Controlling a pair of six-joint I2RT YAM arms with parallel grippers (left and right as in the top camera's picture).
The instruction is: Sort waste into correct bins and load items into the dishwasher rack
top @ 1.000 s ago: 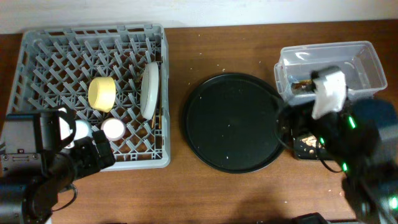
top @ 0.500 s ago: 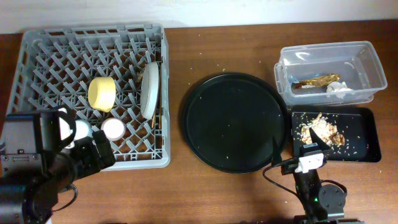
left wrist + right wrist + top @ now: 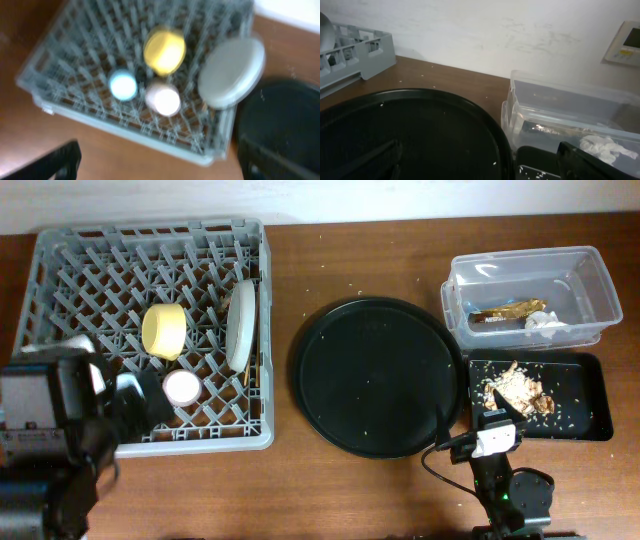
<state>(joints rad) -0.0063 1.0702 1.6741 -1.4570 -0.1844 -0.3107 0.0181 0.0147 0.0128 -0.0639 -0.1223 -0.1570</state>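
dishwasher rack [image 3: 150,227] sits on the left of the counter [image 3: 300,480] with the plate [image 3: 241,325] standing on its edge inside, and the left fingers [image 3: 57,160] and right fingers [image 3: 585,162] are spread wide and hold nothing, so a bump from the left arm [image 3: 40,440] could tip the plate.

One dishwasher rack [image 3: 150,227]; one yellow bowl [image 3: 163,330]; one pale plate [image 3: 240,325]; two small cups: pink cup [image 3: 182,387], blue cup [image 3: 123,85]. One round black tray [image 3: 375,375]; one clear tub [image 3: 605,290]; one shallow black tray [image 3: 585,395]; one wrapper [image 3: 508,313]; one napkin [image 3: 545,325].
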